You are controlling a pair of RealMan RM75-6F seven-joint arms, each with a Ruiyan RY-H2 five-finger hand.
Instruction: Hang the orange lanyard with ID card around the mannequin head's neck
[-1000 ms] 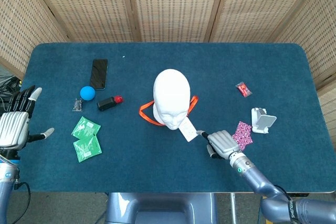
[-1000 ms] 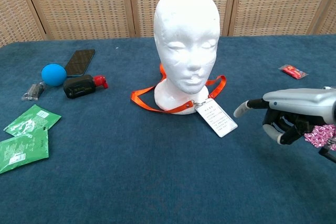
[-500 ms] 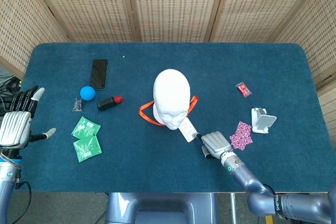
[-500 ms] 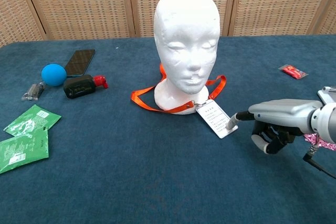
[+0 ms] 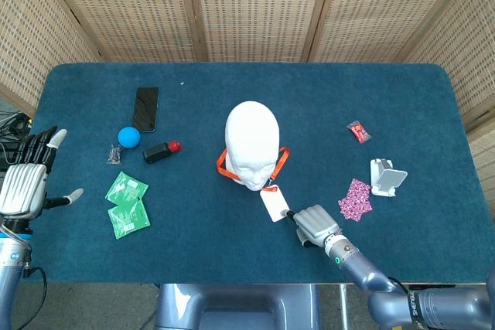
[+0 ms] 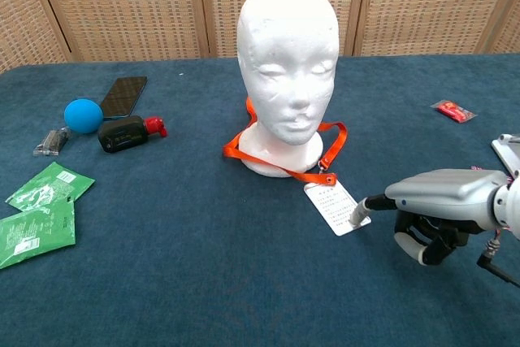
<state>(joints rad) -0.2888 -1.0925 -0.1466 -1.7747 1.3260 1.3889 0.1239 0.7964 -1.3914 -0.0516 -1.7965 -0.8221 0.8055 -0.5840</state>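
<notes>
On the worktop: we see the orange fabric lanyard (image 6: 280,160) looped round the white foam mannequin head (image 6: 288,71)'s neck base; white ID card (image 6: 335,207) lying flat in front
Right hand (image 6: 435,209): one fingertip presses the card's corner; remaining fingers curled
Left hand (image 5: 27,179): spread, empty
Risk: we judge that dragging the card could tip the head

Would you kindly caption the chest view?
Right hand touches ID card of orange lanyard around mannequin head.

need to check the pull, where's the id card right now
In the chest view the ID card lies flat on the blue table, just in front of the mannequin head, with the right hand touching its corner.
</notes>
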